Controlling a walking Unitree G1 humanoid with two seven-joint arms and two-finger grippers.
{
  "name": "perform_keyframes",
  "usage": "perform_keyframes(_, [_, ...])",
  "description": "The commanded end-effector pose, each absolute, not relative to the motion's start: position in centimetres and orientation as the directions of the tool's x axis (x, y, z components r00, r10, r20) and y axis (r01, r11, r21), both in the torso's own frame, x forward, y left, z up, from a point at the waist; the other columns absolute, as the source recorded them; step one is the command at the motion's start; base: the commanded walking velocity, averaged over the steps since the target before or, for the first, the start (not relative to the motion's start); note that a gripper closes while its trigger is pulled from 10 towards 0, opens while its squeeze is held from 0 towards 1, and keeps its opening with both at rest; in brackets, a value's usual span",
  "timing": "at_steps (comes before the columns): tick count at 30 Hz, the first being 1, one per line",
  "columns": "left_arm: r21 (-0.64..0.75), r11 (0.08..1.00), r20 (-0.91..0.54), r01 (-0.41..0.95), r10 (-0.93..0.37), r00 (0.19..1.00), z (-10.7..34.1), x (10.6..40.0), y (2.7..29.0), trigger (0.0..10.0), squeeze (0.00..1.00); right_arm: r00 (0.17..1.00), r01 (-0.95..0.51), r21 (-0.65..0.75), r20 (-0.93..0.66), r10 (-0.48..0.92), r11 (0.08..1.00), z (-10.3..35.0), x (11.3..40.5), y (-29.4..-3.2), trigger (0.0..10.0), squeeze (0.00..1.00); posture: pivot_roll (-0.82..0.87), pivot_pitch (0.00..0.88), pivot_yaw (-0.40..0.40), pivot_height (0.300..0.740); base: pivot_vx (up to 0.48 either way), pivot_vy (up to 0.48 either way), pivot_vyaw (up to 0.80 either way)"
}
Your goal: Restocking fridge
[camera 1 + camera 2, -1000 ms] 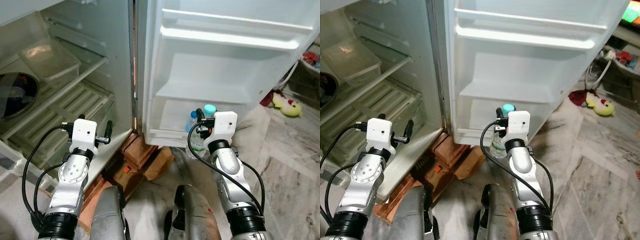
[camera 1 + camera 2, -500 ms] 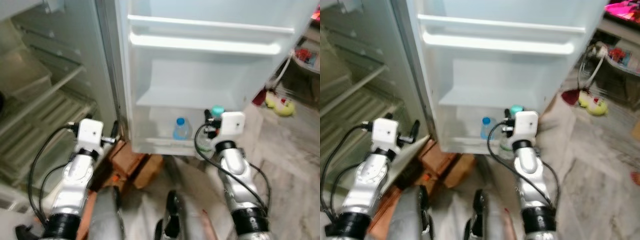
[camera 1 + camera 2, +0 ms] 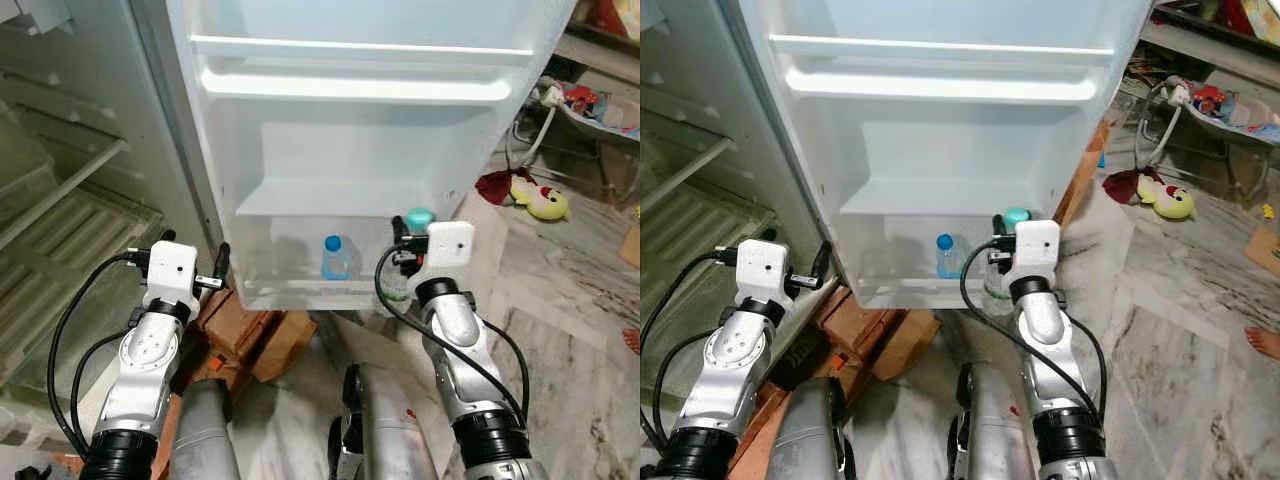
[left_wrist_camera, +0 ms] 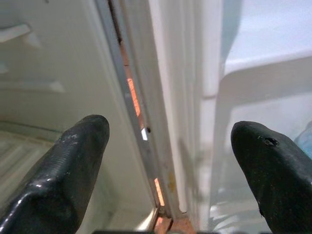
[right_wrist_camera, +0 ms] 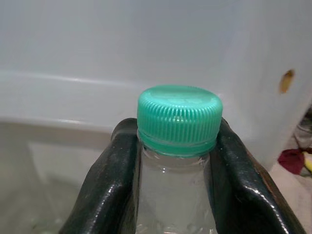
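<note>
The open fridge door (image 3: 360, 110) faces me with white shelves. A clear bottle with a blue cap (image 3: 336, 258) stands in the door's lowest bin (image 3: 300, 290). My right gripper (image 5: 173, 161) is shut on the neck of a clear water bottle with a green cap (image 5: 178, 119), held upright just outside the bin's right end (image 3: 418, 220). My left gripper (image 4: 165, 146) is open and empty, low by the door's hinge edge, near the fridge body (image 3: 60, 200).
Brown cardboard pieces (image 3: 245, 325) lie on the floor under the door. A glass shelf and a ribbed plastic base are in the fridge interior at left. A yellow stuffed toy (image 3: 540, 198) and red cloth lie on the marble floor at right. A bare foot (image 3: 1262, 343) shows at the far right.
The camera has swung right, so the door now fills the middle. The right gripper still holds the green-capped bottle near the bin; the blue-capped bottle stays in place.
</note>
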State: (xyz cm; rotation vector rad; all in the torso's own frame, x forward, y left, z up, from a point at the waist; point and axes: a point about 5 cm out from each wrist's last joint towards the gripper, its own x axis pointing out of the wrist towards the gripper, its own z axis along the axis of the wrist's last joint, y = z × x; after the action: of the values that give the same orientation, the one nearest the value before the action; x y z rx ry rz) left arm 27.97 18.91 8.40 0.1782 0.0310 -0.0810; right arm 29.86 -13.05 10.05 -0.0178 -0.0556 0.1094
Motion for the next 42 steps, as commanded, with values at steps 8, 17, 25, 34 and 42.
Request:
perform_keyframes(8, [0.143,0.98,-0.157,0.138,-0.116,0.981,7.3,26.7,20.1,10.0,0.0,0.986,-0.15,-0.054,0.068,0.153,0.987,10.3,31.4,-12.7,10.0,0.0,0.05,0.185,-0.082,0.543,0.0,0.0,0.0])
perform_keyframes(17, [0.125,0.983,-0.18,0.136,-0.112,0.977,8.2,24.8,21.6,10.0,0.0,0.964,-0.214,-0.167,0.123,0.236,0.962,11.6,33.3,-12.2,10.0,0.0,0.09,0.24,-0.074,0.543,0.0,0.0,0.0])
perform_keyframes(25, [0.182,0.971,-0.169,0.153,-0.123,0.978,9.9,23.3,22.3,10.0,0.0,0.924,-0.224,-0.362,0.217,0.315,0.905,14.2,35.9,-11.7,10.0,0.0,0.15,0.283,-0.051,0.543,0.0,0.0,0.0])
perform_keyframes(34, [0.212,0.969,-0.15,0.127,-0.096,0.984,11.1,23.1,23.2,10.0,0.0,0.861,-0.242,-0.491,0.289,0.418,0.837,15.3,36.0,-11.9,10.0,0.0,0.18,0.302,-0.03,0.543,0.0,0.0,0.0])
perform_keyframes(42, [0.235,0.963,-0.144,0.13,-0.097,0.985,11.7,22.9,23.1,10.0,0.0,0.824,-0.173,-0.706,0.277,0.494,0.686,15.6,36.0,-13.4,10.0,0.0,0.2,0.314,-0.01,0.543,0.0,0.0,0.0])
